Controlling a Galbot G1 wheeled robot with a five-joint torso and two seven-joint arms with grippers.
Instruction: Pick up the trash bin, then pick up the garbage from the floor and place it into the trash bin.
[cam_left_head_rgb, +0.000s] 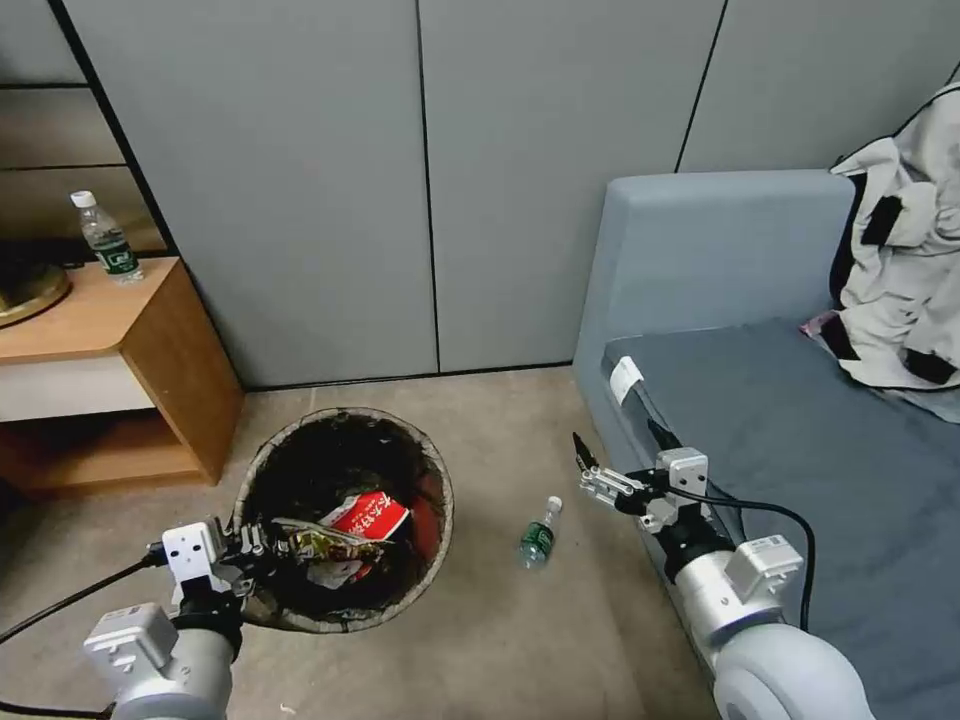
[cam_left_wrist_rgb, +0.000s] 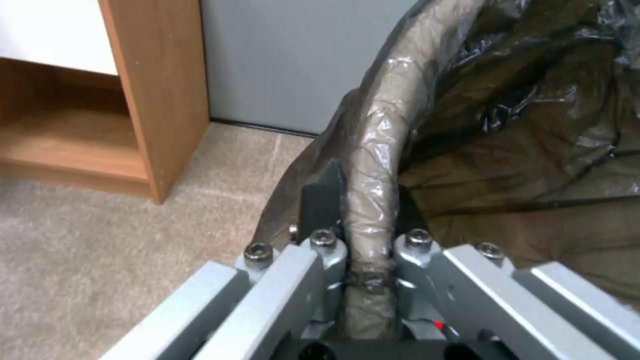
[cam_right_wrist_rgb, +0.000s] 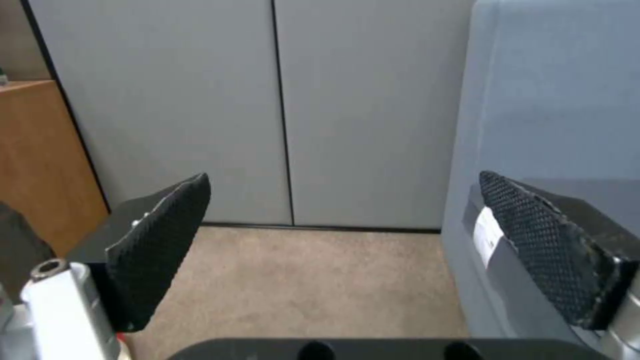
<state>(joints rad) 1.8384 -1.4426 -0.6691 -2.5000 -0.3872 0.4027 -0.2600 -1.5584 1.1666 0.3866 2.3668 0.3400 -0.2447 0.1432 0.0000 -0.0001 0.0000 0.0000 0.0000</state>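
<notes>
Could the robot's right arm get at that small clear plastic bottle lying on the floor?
Probably yes: the right gripper hangs open to the right of the small clear plastic bottle, with bare carpet around it.

The left gripper (cam_left_head_rgb: 262, 548) sits between 8 and 9 o'clock on the bin's (cam_left_head_rgb: 440, 470) rim, and its fingertips are lost against the dark liner (cam_left_head_rgb: 330, 460) in the head view. In the left wrist view one finger (cam_left_wrist_rgb: 323, 200) shows outside the wrapped rim while its partner is mostly buried behind the liner (cam_left_wrist_rgb: 533, 165) (just a dark sliver). The bin's (cam_left_wrist_rgb: 380, 145) floor and outer wall are hidden. The carton's (cam_left_head_rgb: 368, 518) print is too small to read, and the wrapper (cam_left_head_rgb: 322, 545) covers its lower edge. The bottle (cam_left_head_rgb: 538, 538) label is unreadable. At 3 o'clock the frame crops the sofa (cam_left_head_rgb: 800, 420) and the clothing (cam_left_head_rgb: 900, 280) on it.
</notes>
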